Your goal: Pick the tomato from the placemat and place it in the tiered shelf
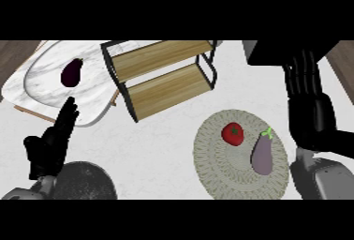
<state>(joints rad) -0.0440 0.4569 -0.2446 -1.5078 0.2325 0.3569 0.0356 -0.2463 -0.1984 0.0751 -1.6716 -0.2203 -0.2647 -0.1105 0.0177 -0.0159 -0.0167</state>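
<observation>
Fingers on my right hand (307,101) were hanging straight and relaxed, holding nothing, with the hand parked up along the right edge of the head view, just past the rim of the placemat (207,161). So yeah, the pick hadn't started yet as far as I could judge, this was the approach stage at best.

Tomato (233,134) was sitting on the upper middle part of the round woven mat, well clear of my fingertips and off to their left. Right beside it, on the side nearer my hand, lay a pale purple eggplant (262,154) with a green stem, not touching the tomato but close enough to be annoying. My guess was the next move needed the hand to swing left over the eggplant and come down on the tomato without bumping that thing.

Tiered shelf (166,75), black frame with two wooden boards, stood further up and left of the mat, tilted in the view, both boards bare. After the grab it'd be a carry up and left to one of those.

Left hand (52,140) just rested at the lower left, fingers straight and pointing up, near a marble tray (41,79) holding a dark eggplant (71,72).
</observation>
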